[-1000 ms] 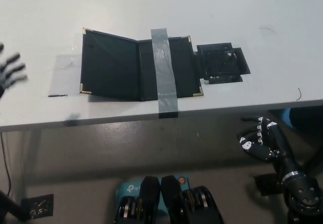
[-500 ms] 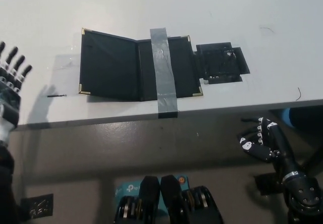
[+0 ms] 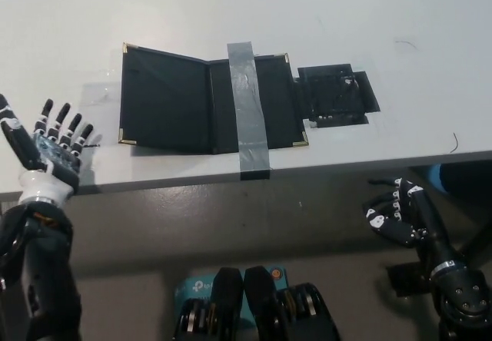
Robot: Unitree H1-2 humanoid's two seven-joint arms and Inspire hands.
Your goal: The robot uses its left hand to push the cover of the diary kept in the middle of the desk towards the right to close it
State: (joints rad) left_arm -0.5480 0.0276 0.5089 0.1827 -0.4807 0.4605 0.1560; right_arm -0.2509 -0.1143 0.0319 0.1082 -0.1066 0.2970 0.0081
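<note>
The right hand (image 3: pixel 396 216) hangs below the table (image 3: pixel 231 18) edge, fingers curled around nothing. At the near left edge, the left hand (image 3: pixel 52 147) is raised with fingers (image 3: pixel 65 122) spread and empty, near but apart from the diary (image 3: pixel 181 99). The diary lies open mid-table, a grey tape strip (image 3: pixel 247 107) across its right half.

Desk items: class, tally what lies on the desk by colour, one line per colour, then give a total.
Black: 2, the open diary and the flat black patch to its right
Grey: 1, the tape strip across the diary
Total: 3
</note>
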